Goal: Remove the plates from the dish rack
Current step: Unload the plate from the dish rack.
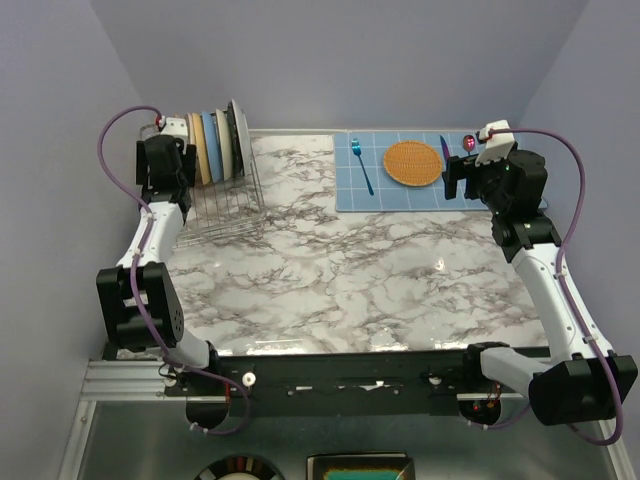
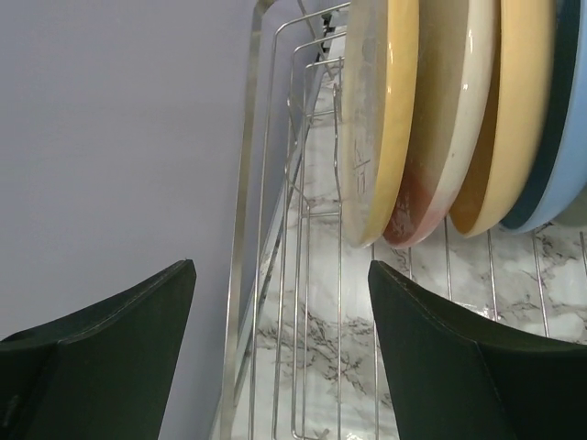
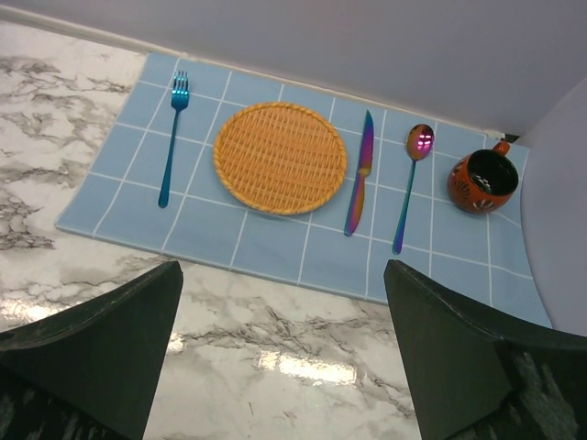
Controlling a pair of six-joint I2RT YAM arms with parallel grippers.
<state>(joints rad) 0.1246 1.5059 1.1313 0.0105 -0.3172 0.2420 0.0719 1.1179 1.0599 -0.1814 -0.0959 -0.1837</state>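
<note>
Seen from above, the plates (image 1: pixel 215 145) stand on edge in the dish rack (image 1: pixel 228 208) at the far left corner of the marble table (image 1: pixel 350 280), with the left arm at the rack's left end. The left wrist camera shows them close up: yellow, cream with a reddish patch, and blue-edged, upright in the wire slots. The rack's end wires stand to the left of the nearest plate; the left gripper's jaws are spread wide and hold nothing. The right gripper (image 3: pixel 282 268) is even wider open and empty above a blue mat (image 3: pixel 119 192) at the far right. Its camera clearly shows a woven disc (image 3: pixel 280 156), fork (image 3: pixel 171 137), knife (image 3: pixel 359 174), spoon (image 3: pixel 410 188) and orange-red mug (image 3: pixel 481 181).
</note>
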